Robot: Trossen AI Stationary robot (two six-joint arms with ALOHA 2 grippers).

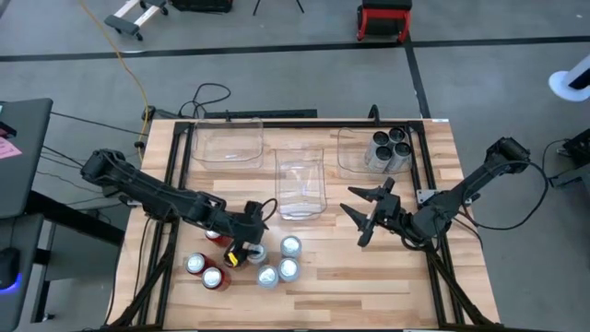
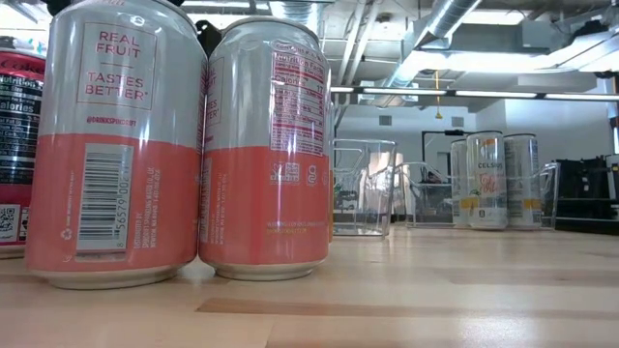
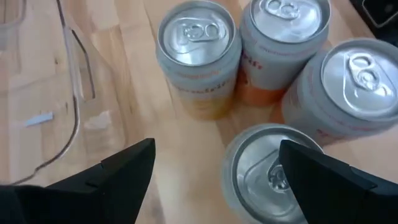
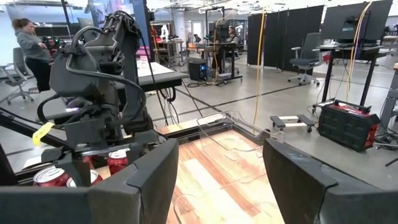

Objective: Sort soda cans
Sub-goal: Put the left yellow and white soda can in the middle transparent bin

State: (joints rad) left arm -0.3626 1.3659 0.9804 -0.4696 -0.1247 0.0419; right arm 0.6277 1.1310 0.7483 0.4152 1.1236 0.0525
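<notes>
Several light-bodied soda cans (image 1: pixel 279 263) stand upright on the table's near part, with red cans (image 1: pixel 205 271) to their left. Four dark cans (image 1: pixel 389 148) stand in the far right clear bin (image 1: pixel 348 152). My left gripper (image 1: pixel 241 243) hovers open just above the light cans. In the left wrist view its fingers (image 3: pixel 127 174) straddle bare wood and the edge of one can's silver top (image 3: pixel 261 168). My right gripper (image 1: pixel 365 217) is open in the air over the table's right middle, away from all the cans. Two light cans (image 2: pixel 184 145) fill the left half of the low view.
A clear bin (image 1: pixel 226 143) stands at the far left and another (image 1: pixel 301 180) in the middle, just beyond the can cluster. Bare wood lies between the cluster and my right gripper. In the right wrist view a person (image 4: pixel 34 53) stands in the room beyond the table.
</notes>
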